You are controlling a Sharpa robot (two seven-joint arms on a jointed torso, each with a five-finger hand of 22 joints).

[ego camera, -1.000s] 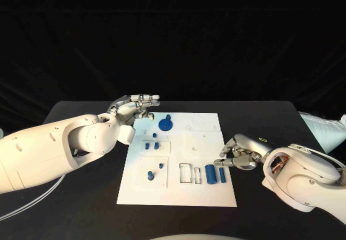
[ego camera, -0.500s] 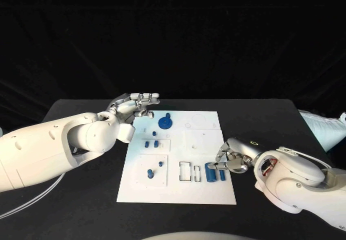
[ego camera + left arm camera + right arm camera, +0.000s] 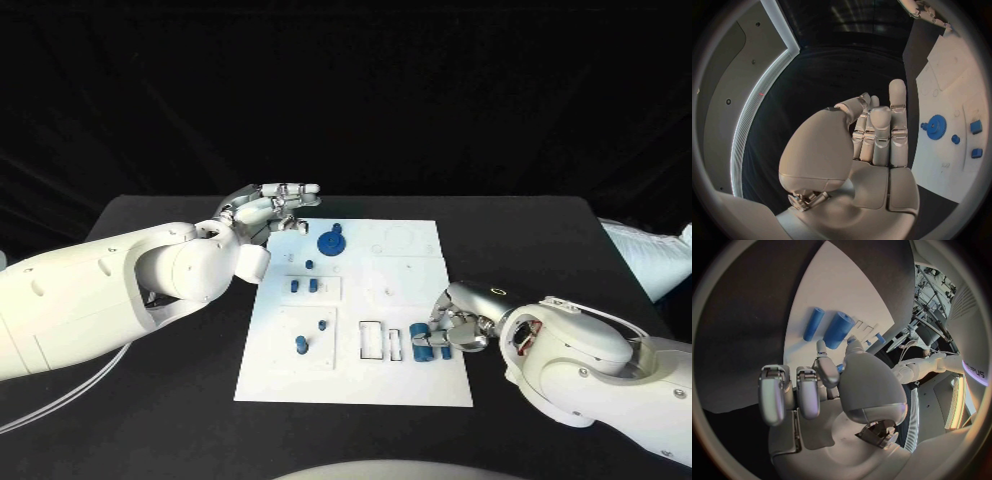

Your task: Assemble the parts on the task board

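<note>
Because the two blue cylinders, the thick one (image 3: 421, 347) and the thin one (image 3: 444, 345), lie side by side and are round, a small bump from the right hand (image 3: 459, 327) could likely make one roll away over the white task board (image 3: 411, 385). The hand might also nudge both when it wants only one, since they lie just beside each other.

The right hand sits at about 4 o'clock on the board, right over the cylinders. Its fingers (image 3: 799, 395) are bent down and a little apart. It is hard to tell whether the fingertips touch the thick cylinder or only hang above it, so it cannot be said to hold anything.

The left hand (image 3: 274, 208) floats at about 11 o'clock, past the board's far corner, near the blue gear (image 3: 332, 245). Its fingers (image 3: 891, 125) are partly bent and slightly apart, and it holds nothing.
</note>
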